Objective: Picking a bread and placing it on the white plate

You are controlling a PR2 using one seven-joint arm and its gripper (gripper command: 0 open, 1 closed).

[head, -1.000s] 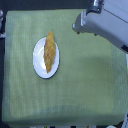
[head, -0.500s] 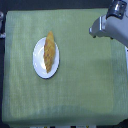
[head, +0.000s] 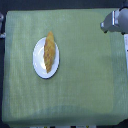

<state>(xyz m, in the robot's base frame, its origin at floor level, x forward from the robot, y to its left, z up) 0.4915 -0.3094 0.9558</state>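
Golden bread [head: 48, 52] lies along the white plate [head: 38, 64]. The gripper [head: 114, 22] is blurred and partly cut off, so I cannot tell if its fingers are spread.

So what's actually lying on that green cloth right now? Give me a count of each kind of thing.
Elongated golden-orange bread piece, lying on the plate: 1
Oval glossy white plate: 1
Green cloth covering the table: 1
Grey robot gripper at the exterior view's upper right, holding nothing visible: 1
Total: 4
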